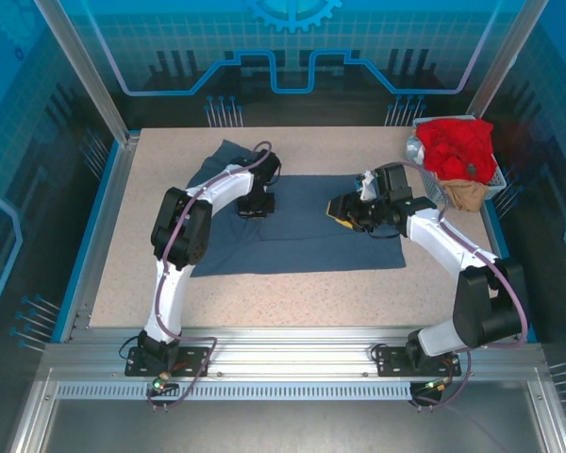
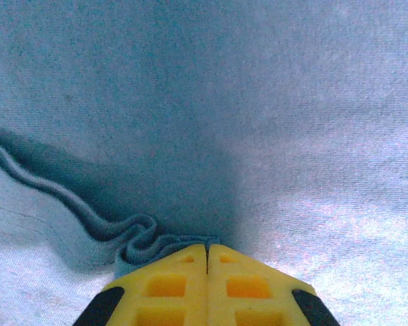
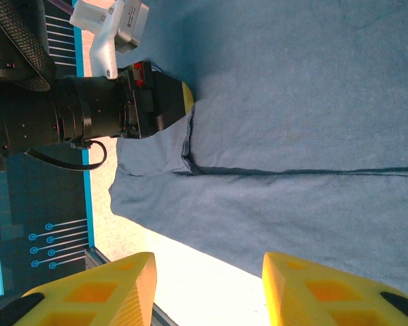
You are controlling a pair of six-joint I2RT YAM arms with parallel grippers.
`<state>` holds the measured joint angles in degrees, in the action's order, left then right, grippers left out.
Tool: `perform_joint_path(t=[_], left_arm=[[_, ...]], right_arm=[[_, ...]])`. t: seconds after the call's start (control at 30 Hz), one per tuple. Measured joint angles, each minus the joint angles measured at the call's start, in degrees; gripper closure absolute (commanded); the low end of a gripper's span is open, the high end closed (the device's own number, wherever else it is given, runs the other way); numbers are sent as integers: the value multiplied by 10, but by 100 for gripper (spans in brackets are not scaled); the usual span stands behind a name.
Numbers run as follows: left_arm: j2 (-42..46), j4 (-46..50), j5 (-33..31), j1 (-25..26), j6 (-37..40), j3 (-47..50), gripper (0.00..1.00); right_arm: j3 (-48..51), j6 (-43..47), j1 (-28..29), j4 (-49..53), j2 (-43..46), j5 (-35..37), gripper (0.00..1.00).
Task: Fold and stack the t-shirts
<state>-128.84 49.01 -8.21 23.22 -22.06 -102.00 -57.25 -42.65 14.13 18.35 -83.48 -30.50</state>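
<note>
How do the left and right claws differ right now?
The left claw is shut, pinching a bunched hem of the slate-blue t-shirt; the right claw is open and grips nothing. The left claw sits toward the shirt's left side, while the right claw is over its right half. Both are yellow with black trim, and both are at the same shirt.

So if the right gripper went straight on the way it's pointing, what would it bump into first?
Most likely the blue t-shirt spread out ahead: the open right gripper aims straight at it. The left gripper sits off to one side, though depth is hard to judge.
</note>
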Motion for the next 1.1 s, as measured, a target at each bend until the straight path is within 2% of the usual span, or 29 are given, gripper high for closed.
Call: perform_joint_path(t=[0.47,0.6,0.63,0.67,0.7,0.77,0.8,0.93,1.1], left_arm=[[73,-20,-5,15,-4,34,100],[78,-31,14,17,-4,37,100],[78,-32,19,17,-4,39,96],[78,-33,26,17,-4,39,88],[78,-33,32,17,-3,39,76],[77,-35,39,17,-4,39,59],[77,-36,41,17,-5,39,57],[92,-47,41,16,-16,58,61],[195,-52,61,-17,-88,167,75]], right_arm=[[0,0,0,0,0,0,55],[0,0,0,0,-1,0,55],[0,0,0,1,-1,0,54],[0,0,0,3,-2,0,54],[0,0,-1,5,-2,1,53],[0,2,-1,14,-2,5,53],[-1,3,-2,21,-2,10,53],[-4,10,-24,66,-2,46,58],[-5,17,-95,140,-16,112,64]])
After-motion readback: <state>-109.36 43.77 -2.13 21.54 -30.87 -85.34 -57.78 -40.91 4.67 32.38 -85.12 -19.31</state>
